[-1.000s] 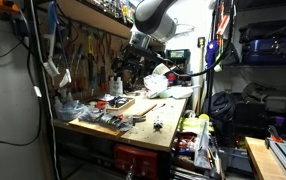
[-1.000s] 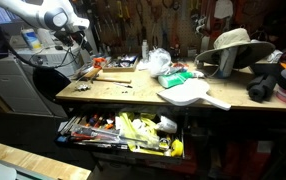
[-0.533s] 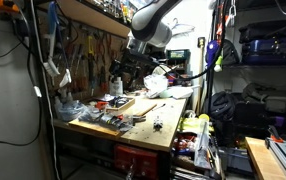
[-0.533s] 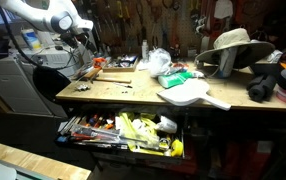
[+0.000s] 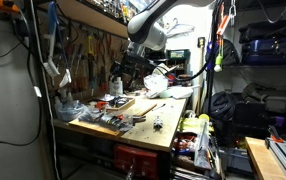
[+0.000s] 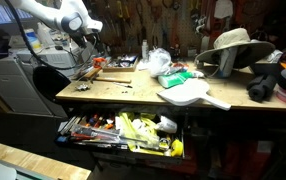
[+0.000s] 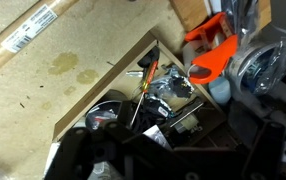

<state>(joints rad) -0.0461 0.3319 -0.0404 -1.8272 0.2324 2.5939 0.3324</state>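
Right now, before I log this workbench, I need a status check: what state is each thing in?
Gripper, open, empty, above the back corner of the bench.
Drawer, pulled open, full of tools.
Hat, crown up on the bench.
White dustpan, lying flat at the bench's front edge.

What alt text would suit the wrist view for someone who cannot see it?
Looking down past the dark, blurred end effector, jaws apart and empty, onto a stained wooden board. In an open wooden box on it lies a clutter of small tools and metal parts, with a bright orange plastic piece at the upper right.
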